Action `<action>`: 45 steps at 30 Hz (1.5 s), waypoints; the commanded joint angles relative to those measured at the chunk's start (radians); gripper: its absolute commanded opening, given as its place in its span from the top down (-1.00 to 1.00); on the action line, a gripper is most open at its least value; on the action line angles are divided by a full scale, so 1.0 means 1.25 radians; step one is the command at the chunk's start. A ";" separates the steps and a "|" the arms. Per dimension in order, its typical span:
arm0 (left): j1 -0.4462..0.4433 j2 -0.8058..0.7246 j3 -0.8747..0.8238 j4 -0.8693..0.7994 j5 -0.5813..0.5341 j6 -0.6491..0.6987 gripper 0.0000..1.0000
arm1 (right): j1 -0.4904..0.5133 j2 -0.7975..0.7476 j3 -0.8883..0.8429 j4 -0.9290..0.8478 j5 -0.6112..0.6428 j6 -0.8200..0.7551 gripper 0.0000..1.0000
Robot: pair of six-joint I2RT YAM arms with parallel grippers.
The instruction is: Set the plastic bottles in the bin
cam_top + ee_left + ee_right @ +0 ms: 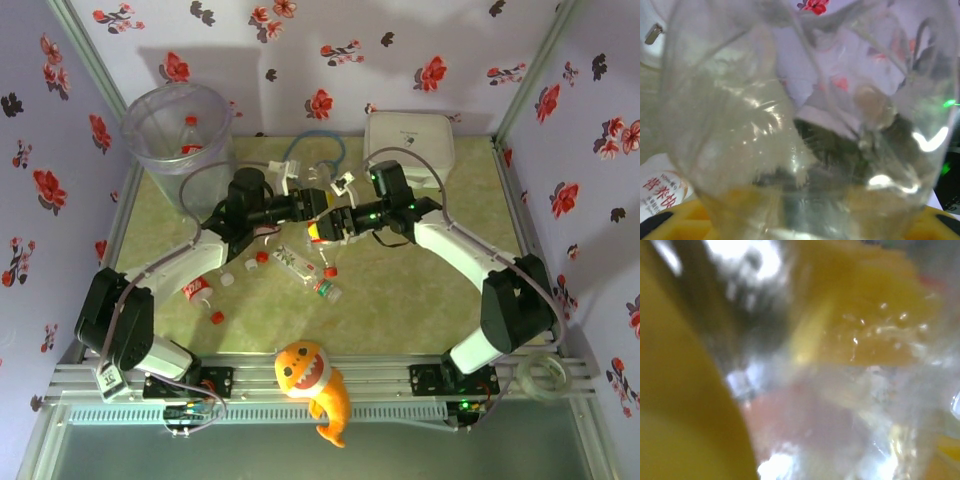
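Top view: left tool (316, 207) and right tool (343, 222) meet tip to tip, right of the bin (150, 160) and nearer the arm bases, above the tabletop (420, 300). What's between them is too small to read there.

Left wrist view fills that in: a clear bottle (805, 125) up against the lens, its lower part sitting between yellow fingers (680, 225) at both bottom corners. Left tool is still closing on it, though the contact itself is off frame. Same view also catches a white label with red characters (660, 192) low left.

Right wrist view: badly blurred, clear plastic, a pinkish patch, one yellow finger (680, 415) down the left side. Can't tell if the right tool is gripping or spread.

Bin: back-left corner, upright, one red-capped bottle in the bin (190, 135).

Not binned: red-label bottle (199, 290) lying on the near side of the bin; two clear bottles (297, 261) further right of that one, under the tools.

White case (408, 145) level with the bin, far right of it.
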 commanded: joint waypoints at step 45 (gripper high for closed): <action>0.663 0.214 0.696 -0.544 -0.393 0.359 1.00 | -0.189 -0.197 -0.214 -0.145 0.373 -0.057 -0.88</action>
